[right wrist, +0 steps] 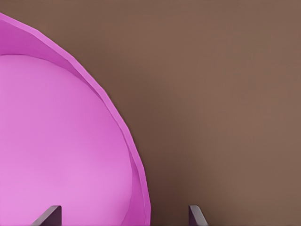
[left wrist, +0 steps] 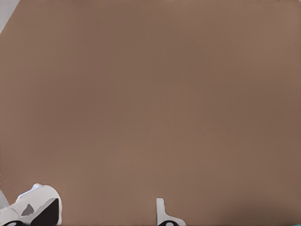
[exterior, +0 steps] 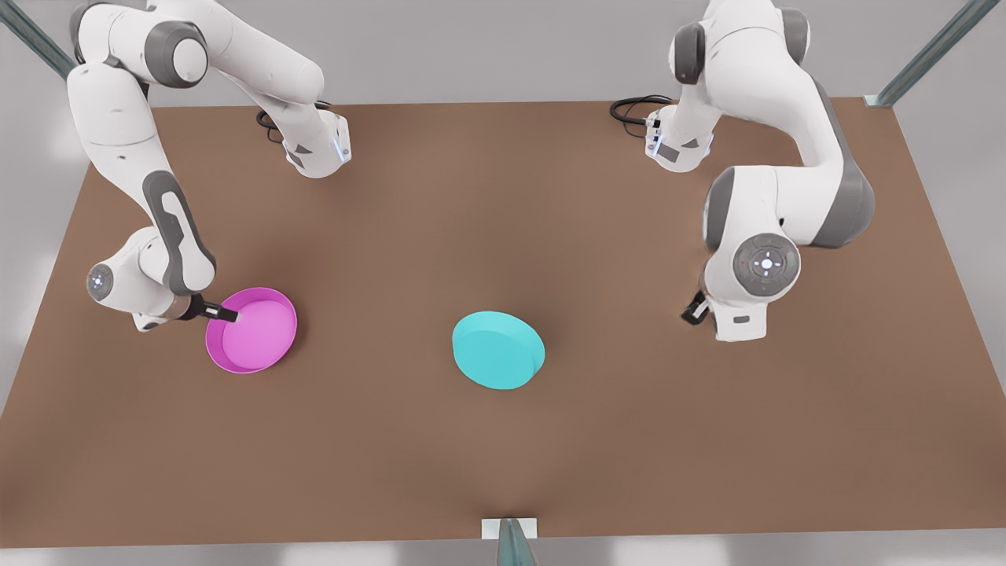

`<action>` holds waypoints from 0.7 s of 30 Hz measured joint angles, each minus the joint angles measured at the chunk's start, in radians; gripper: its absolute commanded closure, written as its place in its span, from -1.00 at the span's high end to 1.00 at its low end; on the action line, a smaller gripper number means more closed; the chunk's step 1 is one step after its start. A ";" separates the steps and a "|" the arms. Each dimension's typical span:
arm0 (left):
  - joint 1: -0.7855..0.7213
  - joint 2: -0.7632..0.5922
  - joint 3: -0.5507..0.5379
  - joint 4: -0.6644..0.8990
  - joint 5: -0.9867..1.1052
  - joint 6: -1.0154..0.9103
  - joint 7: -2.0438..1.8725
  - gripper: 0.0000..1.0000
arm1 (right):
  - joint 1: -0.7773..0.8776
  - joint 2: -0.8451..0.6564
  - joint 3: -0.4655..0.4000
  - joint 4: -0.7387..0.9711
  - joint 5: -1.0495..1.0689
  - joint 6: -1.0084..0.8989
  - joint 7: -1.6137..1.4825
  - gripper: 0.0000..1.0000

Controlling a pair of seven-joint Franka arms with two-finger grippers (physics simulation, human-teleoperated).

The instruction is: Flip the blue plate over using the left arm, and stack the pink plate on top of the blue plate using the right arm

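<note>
The blue plate (exterior: 498, 349) is tilted near the middle of the table (exterior: 503, 456), not yet lying flat, nearer the table's front edge than its back edge. Nothing touches it. The pink plate (exterior: 251, 329) sits upright well apart from it, toward the table's edge on the front view's left, its lighter inside showing.

The right tool (exterior: 229, 314) is at the pink plate's rim on the side away from the blue plate. In the right wrist view its two fingers (right wrist: 49, 215) stand spread, one over the pink plate's (right wrist: 61, 141) inside and the other outside over bare table (right wrist: 225, 94), with the rim wall between them; the tool is open and straddles the rim without clamping it.

The left tool (exterior: 695, 308) hangs over the table between the blue plate and the edge on the front view's right, well away from both plates, and that arm waits. The left wrist view faces bare table (left wrist: 150, 94); this tool's fingers are spread
</note>
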 measured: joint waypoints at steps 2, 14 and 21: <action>0.038 -0.001 0.008 0.001 0.000 0.012 0.105 1.00 | -0.004 0.010 0.000 0.008 0.013 0.007 -0.008 1.00; 0.791 -0.269 -0.911 -0.349 0.243 0.196 0.443 1.00 | -0.008 0.009 0.004 0.030 0.061 -0.010 -0.095 -0.57; 0.791 -0.277 -0.917 -0.346 0.223 0.185 0.540 1.00 | 0.002 -0.011 0.063 0.192 0.163 -0.195 -0.134 -0.57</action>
